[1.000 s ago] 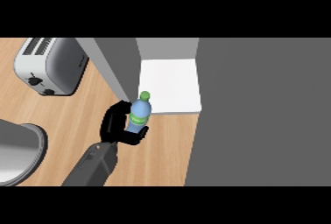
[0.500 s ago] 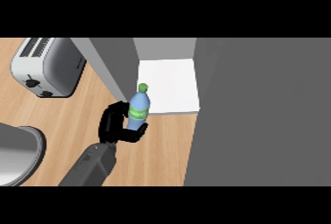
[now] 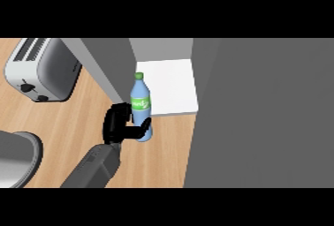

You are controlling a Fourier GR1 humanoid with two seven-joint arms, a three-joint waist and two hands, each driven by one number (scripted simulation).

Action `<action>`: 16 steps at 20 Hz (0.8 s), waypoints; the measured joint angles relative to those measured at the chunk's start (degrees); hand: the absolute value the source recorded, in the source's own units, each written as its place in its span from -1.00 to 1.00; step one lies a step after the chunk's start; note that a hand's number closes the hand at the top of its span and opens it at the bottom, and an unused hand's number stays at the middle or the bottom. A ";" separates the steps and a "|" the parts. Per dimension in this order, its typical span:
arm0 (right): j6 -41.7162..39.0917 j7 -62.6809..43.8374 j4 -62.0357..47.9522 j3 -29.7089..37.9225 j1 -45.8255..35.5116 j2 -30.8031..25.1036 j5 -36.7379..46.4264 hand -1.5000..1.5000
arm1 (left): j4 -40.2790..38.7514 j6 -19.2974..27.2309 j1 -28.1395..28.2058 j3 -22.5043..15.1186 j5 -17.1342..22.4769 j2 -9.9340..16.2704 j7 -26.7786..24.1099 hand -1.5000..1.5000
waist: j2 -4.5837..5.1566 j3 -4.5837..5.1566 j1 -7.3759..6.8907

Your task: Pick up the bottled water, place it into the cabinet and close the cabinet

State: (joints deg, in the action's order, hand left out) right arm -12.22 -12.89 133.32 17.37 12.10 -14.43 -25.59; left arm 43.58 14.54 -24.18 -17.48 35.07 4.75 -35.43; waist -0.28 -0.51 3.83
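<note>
The bottled water (image 3: pixel 141 103), clear blue with a green cap and green label, is held upright at the cabinet's mouth. My left hand (image 3: pixel 120 123) is shut on its lower part from the left, with the thumb (image 3: pixel 146 129) wrapped across the front. The bottle's base is over the wooden counter (image 3: pixel 163 150), and its upper part overlaps the left edge of the cabinet's white floor (image 3: pixel 173 86). A grey panel (image 3: pixel 104 66), which looks like the open cabinet door, stands just left of the bottle. My right hand does not show.
A silver toaster (image 3: pixel 40 68) sits at the back left. A rounded grey object (image 3: pixel 14 159) lies at the lower left edge. The cabinet's large grey body (image 3: pixel 261 114) fills the right side.
My left hand has stayed nearly in place and swung the bottle's top farther from me. The bottle's top now stands beside the white floor.
</note>
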 measured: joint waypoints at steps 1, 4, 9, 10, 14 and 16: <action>-0.20 -0.10 -0.31 0.42 -0.26 -0.32 -0.75 -1.00 | 0.28 1.59 -0.14 -0.55 -0.06 -0.15 0.39 1.00 | 0.01 -0.03 0.05; -1.15 0.15 -1.16 2.19 -0.52 -1.31 -2.81 -1.00 | 0.94 6.18 -0.27 -2.24 -0.90 -0.04 1.46 1.00 | -0.05 -0.21 0.21; -2.91 0.41 -2.32 4.09 -0.92 -2.75 -6.13 -1.00 | 1.96 12.89 -0.25 -4.10 -1.93 0.22 3.08 1.00 | -0.08 -0.43 0.71; -3.10 0.35 -2.44 4.48 -1.04 -3.03 -6.76 -1.00 | 2.29 14.30 -0.17 -4.42 -1.94 0.22 3.54 1.00 | -0.11 -0.45 0.81; -3.81 0.04 -2.80 5.87 -1.24 -4.05 -8.96 -1.00 | 2.93 19.11 -0.08 -5.28 -2.37 -0.03 4.18 1.00 | -0.09 -0.51 1.28; -4.34 0.21 -3.32 6.60 -1.17 -4.32 -10.03 -1.00 | 2.93 20.90 -0.20 -5.76 -2.77 -0.14 4.38 1.00 | -0.06 -0.55 1.43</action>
State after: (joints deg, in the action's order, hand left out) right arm -16.56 -12.68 130.00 23.97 10.94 -18.75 -35.62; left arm 46.50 35.44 -24.38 -23.24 32.29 4.61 -31.05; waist -0.34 -1.06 5.27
